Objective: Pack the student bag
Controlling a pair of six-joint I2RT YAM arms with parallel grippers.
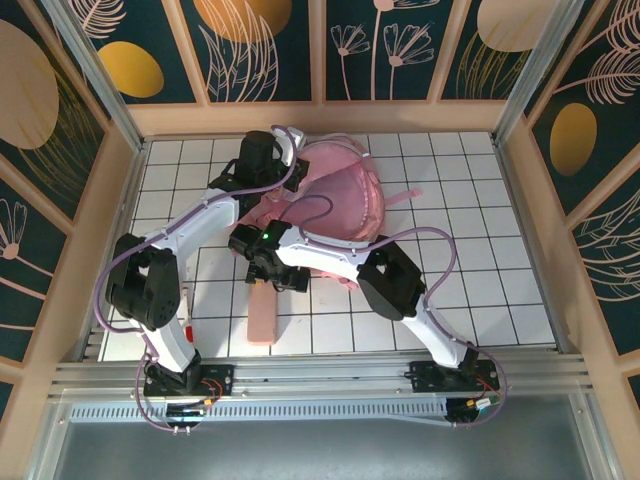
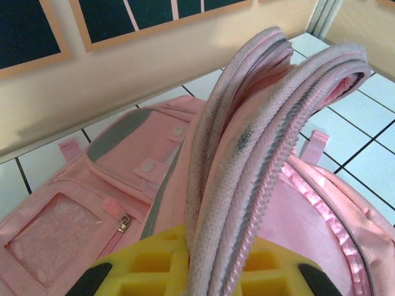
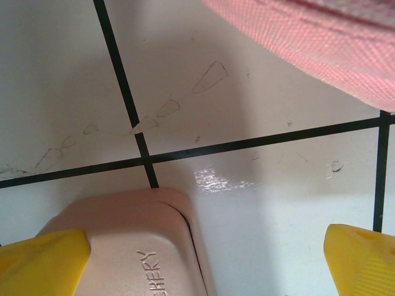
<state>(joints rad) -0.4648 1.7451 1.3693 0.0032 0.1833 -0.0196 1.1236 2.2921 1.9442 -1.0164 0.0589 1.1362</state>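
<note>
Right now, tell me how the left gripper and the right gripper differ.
The left gripper is shut on the student bag's zipper edge; the right gripper is open and grips nothing. The left gripper holds fabric raised above the bag; the right gripper hangs low over the table, with a pink case under it. Both have yellow fingers.

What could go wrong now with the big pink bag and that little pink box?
1. The left end effector is shut on the zippered rim of the large soft pink fabric backpack. The soft rim might slip out, and the opening could flop shut.
2. The open right end effector sits off-centre over the pale pink rectangular pencil case, which lies close to one finger. Closing may nudge it away instead of gripping it.
</note>
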